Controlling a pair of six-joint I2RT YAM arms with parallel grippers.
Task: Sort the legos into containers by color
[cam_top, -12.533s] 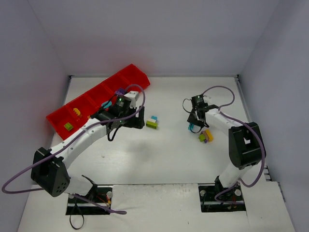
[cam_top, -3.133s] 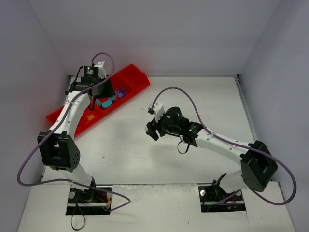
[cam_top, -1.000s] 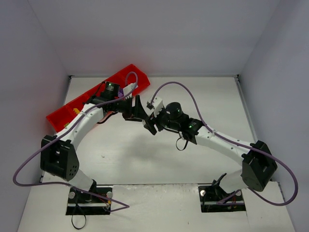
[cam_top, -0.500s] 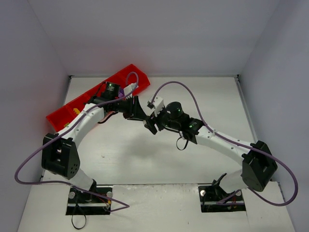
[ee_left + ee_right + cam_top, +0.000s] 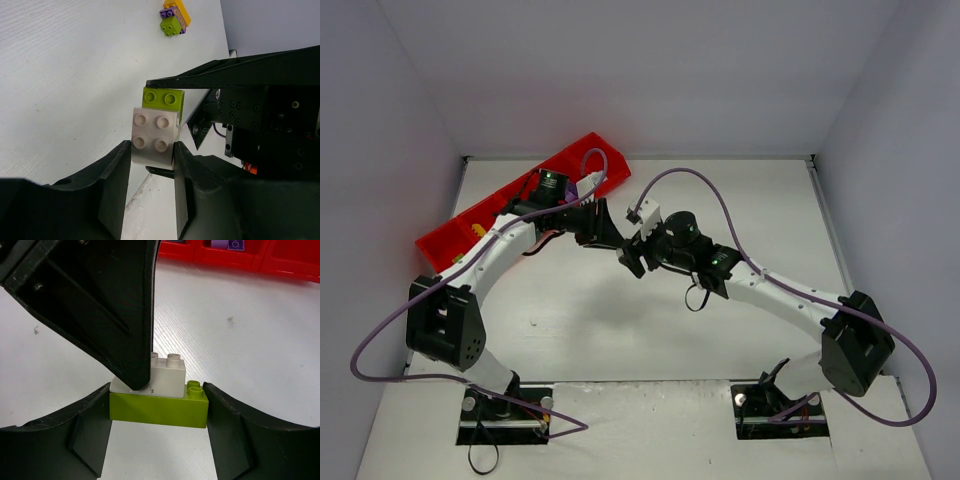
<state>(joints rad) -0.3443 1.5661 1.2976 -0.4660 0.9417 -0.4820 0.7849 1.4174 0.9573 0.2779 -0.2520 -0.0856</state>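
Two stacked legos hang between both grippers above the table's middle. In the right wrist view my right gripper (image 5: 157, 391) is opening at the ends of the lime green brick (image 5: 159, 410), which carries a white brick (image 5: 169, 379) on top. In the left wrist view my left gripper (image 5: 152, 148) is shut on that white brick (image 5: 154, 137), with the lime brick (image 5: 163, 99) behind it. From above, the left gripper (image 5: 612, 236) and right gripper (image 5: 632, 258) meet tip to tip and hide both bricks. The red tray of containers (image 5: 448, 242) lies at the back left.
A loose stack of yellow-orange, purple and green legos (image 5: 174, 19) lies on the white table beyond the grippers. The red tray (image 5: 250, 261) shows a purple brick (image 5: 227, 244) in one compartment. A yellow brick (image 5: 477, 231) sits in another. Grey walls enclose the table.
The left gripper has edged slightly right and closed in against the right gripper's tips. The right arm has risen and moved well to the left.
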